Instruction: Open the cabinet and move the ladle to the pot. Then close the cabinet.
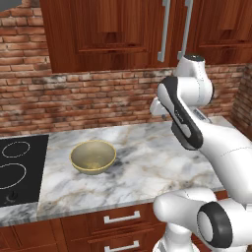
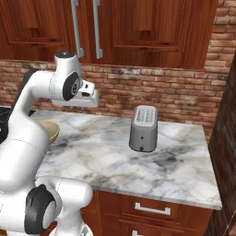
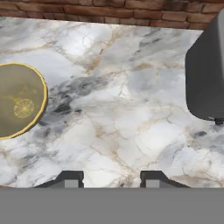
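The cabinet [image 1: 113,34] hangs on the brick wall [image 1: 88,101] above the marble counter [image 1: 142,167]; its top is cut off by the frame and both panelled doors are shut, hiding its contents. It is dark reddish-brown wood with two long vertical silver bar handles [image 2: 86,28] side by side. The gripper [image 3: 112,179] hovers over bare counter, fingers spread apart and holding nothing, between a yellow-rimmed bowl [image 1: 93,157] and a grey toaster [image 2: 143,128]. A black cooktop [image 1: 17,170] is cropped at the left.
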You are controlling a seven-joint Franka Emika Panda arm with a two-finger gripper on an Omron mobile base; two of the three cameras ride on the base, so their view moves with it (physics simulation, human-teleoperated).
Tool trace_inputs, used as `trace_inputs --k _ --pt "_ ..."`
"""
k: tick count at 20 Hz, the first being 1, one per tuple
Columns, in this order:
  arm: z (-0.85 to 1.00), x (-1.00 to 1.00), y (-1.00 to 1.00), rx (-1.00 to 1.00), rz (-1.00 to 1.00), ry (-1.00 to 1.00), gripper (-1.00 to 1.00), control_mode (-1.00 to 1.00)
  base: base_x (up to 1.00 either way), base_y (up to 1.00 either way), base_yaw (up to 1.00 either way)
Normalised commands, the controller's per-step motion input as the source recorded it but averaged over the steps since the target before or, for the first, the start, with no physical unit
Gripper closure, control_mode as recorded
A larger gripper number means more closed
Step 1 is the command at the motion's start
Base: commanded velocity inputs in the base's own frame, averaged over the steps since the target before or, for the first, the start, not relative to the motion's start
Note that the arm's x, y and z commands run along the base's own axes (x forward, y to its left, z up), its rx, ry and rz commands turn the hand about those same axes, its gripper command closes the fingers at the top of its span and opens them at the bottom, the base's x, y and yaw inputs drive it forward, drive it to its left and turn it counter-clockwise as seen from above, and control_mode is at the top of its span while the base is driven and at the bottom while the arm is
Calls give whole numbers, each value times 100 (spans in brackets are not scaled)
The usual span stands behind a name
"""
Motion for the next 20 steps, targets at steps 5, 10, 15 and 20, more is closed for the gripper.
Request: trace_inputs --k 5,10,15,20 --pt "2 -30 0 0 -1 -8 -100 -100 0 0 0" --pt "44 -45 -3 0 -11 -33 -100 -100 0 0 0" --pt "67 -14 -23 0 -19 -23 -100 -100 0 0 0" --pt "63 0 -25 0 -18 -17 -100 -100 0 0 0"
